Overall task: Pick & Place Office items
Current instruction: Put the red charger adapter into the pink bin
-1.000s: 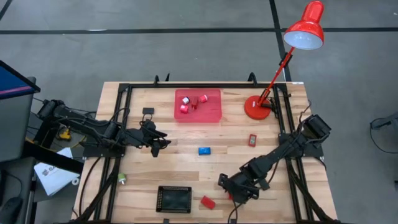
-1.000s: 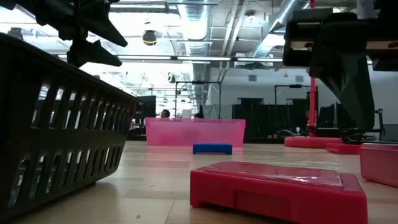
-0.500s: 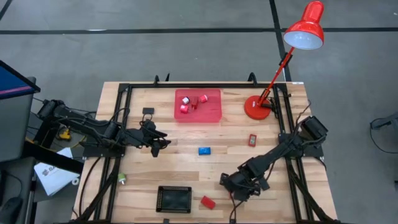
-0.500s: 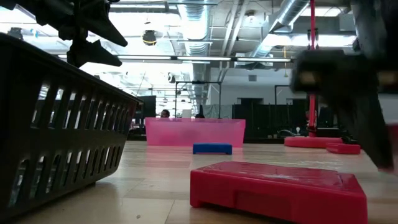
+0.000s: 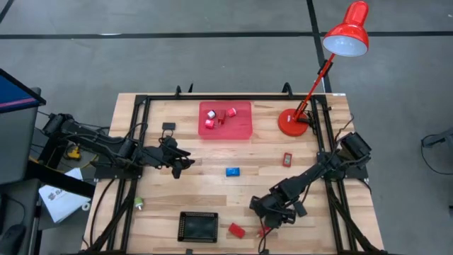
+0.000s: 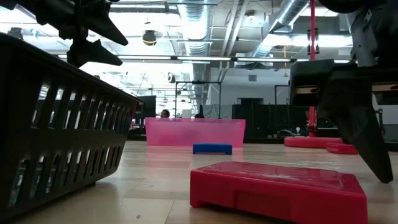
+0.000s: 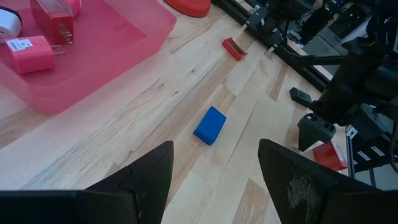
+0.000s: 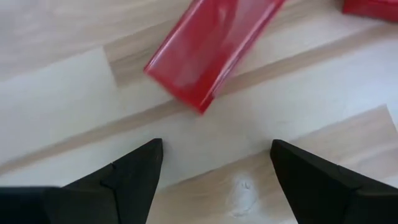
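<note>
The right arm reaches in from the right edge toward the near middle, bent low, its pincer (image 5: 263,221) spread wide, holding nothing. The left arm stretches in from the left edge, its pincer (image 5: 185,162) parted and empty, hanging mid-left.

You see a pale wood table (image 5: 212,195) with a translucent pink tray (image 5: 241,129). Also on the table: a blue block (image 5: 233,171), a glossy red block (image 5: 236,230), a black slatted basket (image 5: 198,227), a red lamp (image 5: 345,32).

I see a pale, smooth wooden worktop (image 5: 212,195), a glossy red plastic block (image 8: 208,46), and a translucent pink plastic tray (image 7: 118,46).
</note>
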Motion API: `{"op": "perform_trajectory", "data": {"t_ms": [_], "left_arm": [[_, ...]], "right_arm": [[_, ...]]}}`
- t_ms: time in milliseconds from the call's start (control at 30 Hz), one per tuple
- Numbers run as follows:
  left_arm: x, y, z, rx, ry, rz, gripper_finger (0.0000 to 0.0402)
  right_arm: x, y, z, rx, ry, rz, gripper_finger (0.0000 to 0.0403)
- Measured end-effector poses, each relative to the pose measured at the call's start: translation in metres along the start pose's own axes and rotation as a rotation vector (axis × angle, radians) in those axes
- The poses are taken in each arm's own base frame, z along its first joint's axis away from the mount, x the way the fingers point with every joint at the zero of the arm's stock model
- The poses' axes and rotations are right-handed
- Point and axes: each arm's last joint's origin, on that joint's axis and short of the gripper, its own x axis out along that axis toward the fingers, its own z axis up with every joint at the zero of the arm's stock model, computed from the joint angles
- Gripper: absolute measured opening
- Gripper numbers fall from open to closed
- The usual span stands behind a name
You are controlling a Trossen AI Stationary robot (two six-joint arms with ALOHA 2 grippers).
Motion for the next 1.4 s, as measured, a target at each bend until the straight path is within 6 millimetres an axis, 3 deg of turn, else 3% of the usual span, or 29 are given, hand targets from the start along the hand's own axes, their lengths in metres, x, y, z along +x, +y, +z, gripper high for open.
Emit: {"op": "perform_trajectory", "data": {"t_ms": [267,567,1133,1400], "left_arm": [[0.000,0.000,0.000,0.008,0.000,0.001,0.0231],[0.000,0.000,0.000,0.019,0.000,0.001,0.0231],[0.000,0.000,0.000,0.016,0.013,-0.011,0.0231],[0.000,-0.001,-0.001,0.015,0.025,-0.023,0.0231]], "right_arm": [[0.006,0.023,0.017,0.213,0.009,-0.001,0.0295],[0.009,0.047,0.033,0.292,0.006,0.043,0.0295],[0.003,0.016,0.029,0.316,-0.059,-0.075,0.0288],[0.004,0.021,0.033,0.346,-0.080,-0.035,0.0280]]}}
